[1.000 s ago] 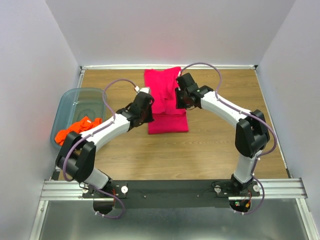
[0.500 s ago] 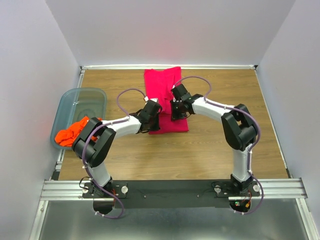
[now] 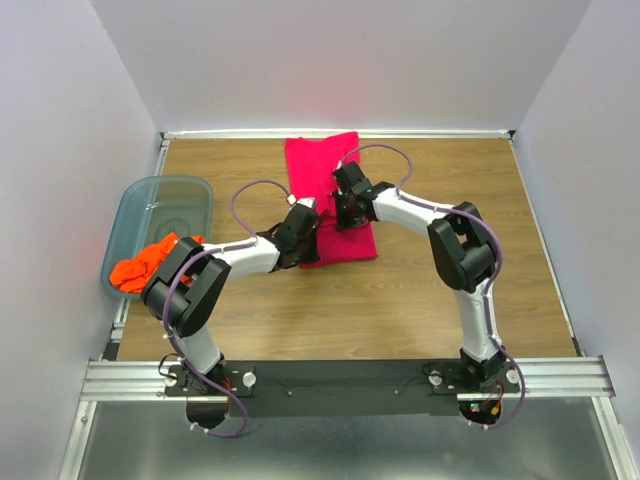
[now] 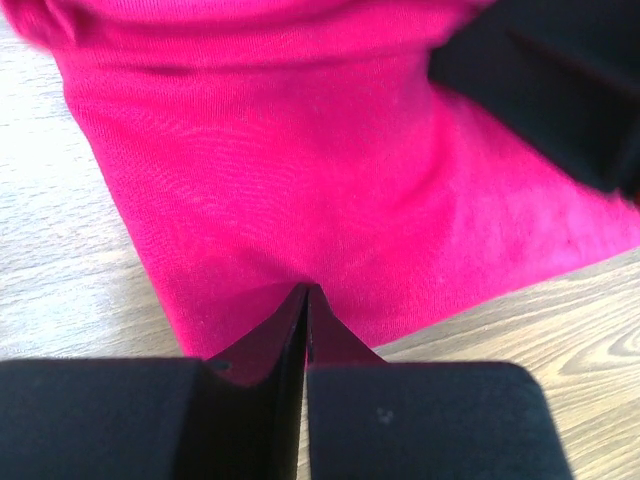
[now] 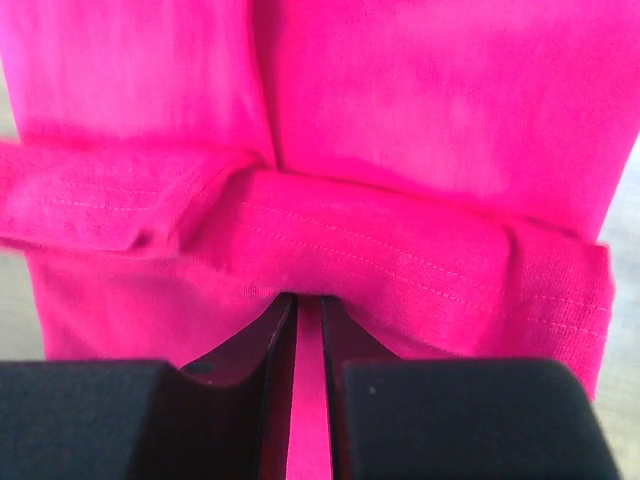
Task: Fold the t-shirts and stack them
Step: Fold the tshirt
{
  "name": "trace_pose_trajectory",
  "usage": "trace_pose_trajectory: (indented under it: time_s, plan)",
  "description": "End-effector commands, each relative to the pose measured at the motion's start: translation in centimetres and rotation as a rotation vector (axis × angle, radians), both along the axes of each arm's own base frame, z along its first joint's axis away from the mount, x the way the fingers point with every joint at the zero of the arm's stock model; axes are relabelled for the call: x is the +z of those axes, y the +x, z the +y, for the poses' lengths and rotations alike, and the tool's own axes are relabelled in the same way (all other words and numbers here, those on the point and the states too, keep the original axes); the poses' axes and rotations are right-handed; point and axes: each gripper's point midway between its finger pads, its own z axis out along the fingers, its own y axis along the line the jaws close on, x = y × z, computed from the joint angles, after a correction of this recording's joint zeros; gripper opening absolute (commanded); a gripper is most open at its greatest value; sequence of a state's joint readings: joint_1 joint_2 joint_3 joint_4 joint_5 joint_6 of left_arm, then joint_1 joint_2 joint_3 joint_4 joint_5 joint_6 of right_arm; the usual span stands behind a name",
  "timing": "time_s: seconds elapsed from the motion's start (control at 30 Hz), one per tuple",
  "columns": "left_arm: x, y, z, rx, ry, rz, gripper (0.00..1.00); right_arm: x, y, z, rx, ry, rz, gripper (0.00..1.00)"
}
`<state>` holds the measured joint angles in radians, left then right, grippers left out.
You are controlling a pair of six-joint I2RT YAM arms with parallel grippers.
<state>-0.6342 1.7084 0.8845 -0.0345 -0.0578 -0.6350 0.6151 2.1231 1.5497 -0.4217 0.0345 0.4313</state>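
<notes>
Left end effector (image 4: 306,296) drawn inward, clamped on pink t-shirt (image 3: 318,170), right end effector (image 5: 309,302) likewise, pinching its fold

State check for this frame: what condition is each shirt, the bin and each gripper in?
pink t-shirt: lying flat, partly folded.
orange t-shirt: crumpled, unfolded, at the bin's near end.
bin: upright, open-topped.
left gripper: shut on the pink t-shirt's near edge.
right gripper: shut on a fold of the pink t-shirt.
</notes>
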Motion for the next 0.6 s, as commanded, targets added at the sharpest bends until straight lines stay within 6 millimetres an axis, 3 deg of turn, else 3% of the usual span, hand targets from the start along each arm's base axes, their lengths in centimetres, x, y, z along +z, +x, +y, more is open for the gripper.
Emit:
trace_pose_trajectory:
  time_s: [0.0,0.2,0.33,0.47,0.5,0.53,0.57]
  plan:
    - [-3.1,-3.5,2.1,-0.044,0.094,0.122,0.10,-0.4,3.8,-1.0,-0.044,-0.090,-0.101,0.23]
    - [-2.8,-4.3,2.2,-0.066,0.092,0.125,0.10,3.8,9.5,-0.8,-0.081,-0.103,-0.261,0.28]
    - [-3.2,-5.7,2.9,-0.077,0.089,0.146,0.10,6.8,11.4,-0.8,-0.093,-0.084,-0.329,0.35]
    - [-2.3,-6.5,3.5,-0.066,0.075,0.130,0.13,9.2,9.5,-0.6,-0.058,-0.013,-0.318,0.42]
    - [-2.1,-6.4,3.7,-0.055,0.080,0.126,0.15,7.8,8.0,-1.0,-0.043,-0.017,-0.271,0.46]
    - [-1.2,-6.1,3.7,-0.047,0.074,0.104,0.19,9.7,6.8,-0.7,-0.028,0.041,-0.268,0.47]
    - [-0.7,-5.9,3.8,-0.036,0.074,0.095,0.26,9.6,5.7,-0.9,-0.019,0.060,-0.245,0.48]
